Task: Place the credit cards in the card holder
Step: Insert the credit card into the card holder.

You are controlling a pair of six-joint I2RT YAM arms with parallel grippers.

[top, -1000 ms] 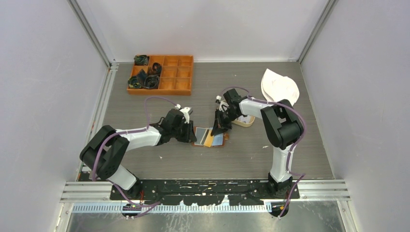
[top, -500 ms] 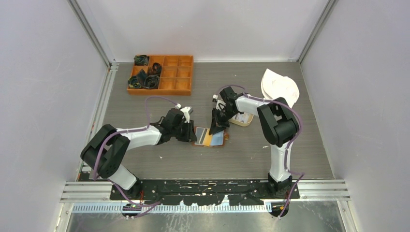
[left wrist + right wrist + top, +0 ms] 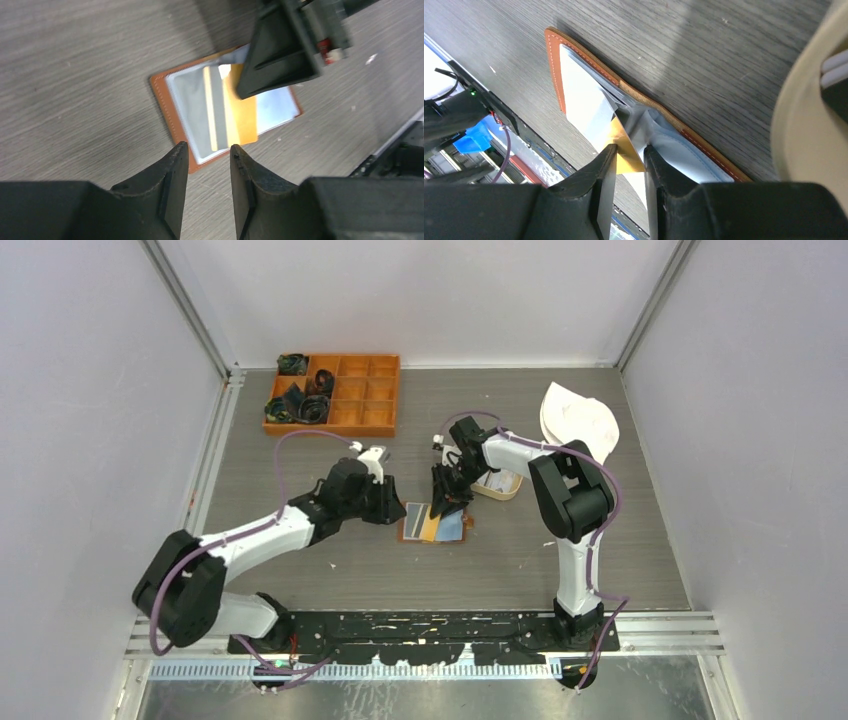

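The table (image 3: 75, 60) carries the card holder (image 3: 161, 102), lying open and flat just beyond the left gripper (image 3: 207, 150), whose jaws stand partly apart on nothing. The credit cards (image 3: 195, 112) (1 grey, 1 gold show plainly) sit in its pockets. The right gripper (image 3: 628, 150), parted narrowly, has the gold card (image 3: 244, 117) corner between its tips, seemingly unclamped. Nudge it home along the pocket, left tips pinning the leather.

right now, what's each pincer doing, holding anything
left pincer: open, empty, by the card holder's edge.
right pincer: open a little, tips at the gold card, nothing clamped.
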